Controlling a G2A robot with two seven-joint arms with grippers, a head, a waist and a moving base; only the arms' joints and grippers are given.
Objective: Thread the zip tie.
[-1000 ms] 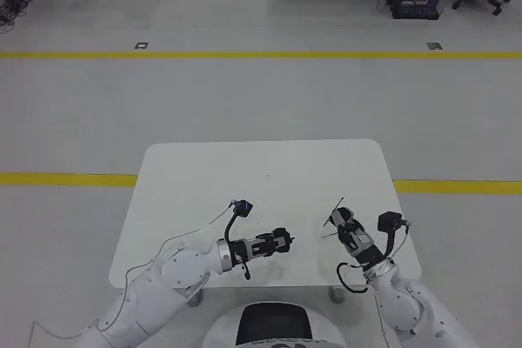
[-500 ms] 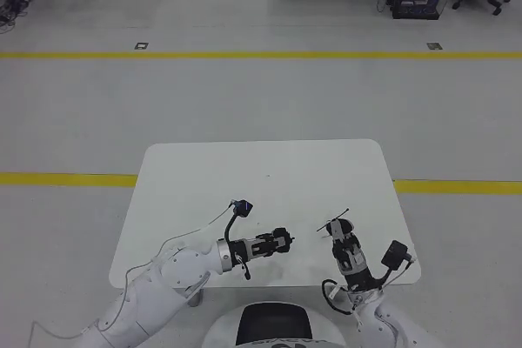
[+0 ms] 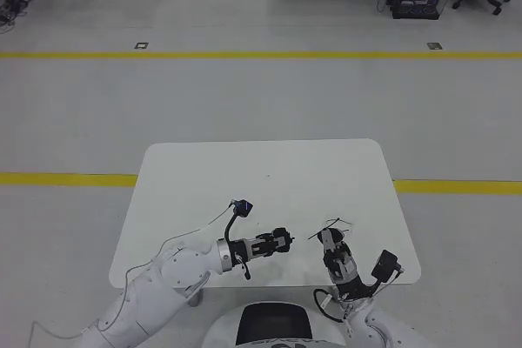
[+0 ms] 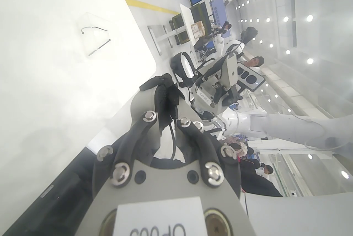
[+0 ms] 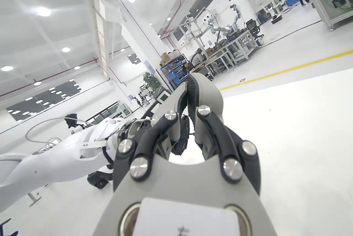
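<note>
A thin black zip tie [image 3: 337,224] is pinched in my right gripper [image 3: 328,235] well above the white table [image 3: 244,174], near its front edge. The tie lies slanted, with both ends sticking out past the fingers. In the right wrist view the same gripper [image 5: 188,91] has its fingers pressed together, and a sliver of the tie [image 5: 188,72] pokes out at the tip. My left gripper [image 3: 286,236] hovers a short way to the left of the right one and points toward it. Its black-padded fingertips [image 4: 162,92] are closed together, and I see the tip of a thin black strip held between them.
The rounded front right table corner [image 4: 151,62] is near both grippers. A faint clear patch with thin dark lines [image 4: 93,40] lies on the table farther in. A small dark speck [image 3: 266,175] sits mid-table. A cable loop [image 3: 230,217] arches over the left wrist.
My right arm has pulled back toward the table's front edge and to the left, closer to the left gripper. The zip tie has tipped from steep to flatter. The left arm has stayed put.
</note>
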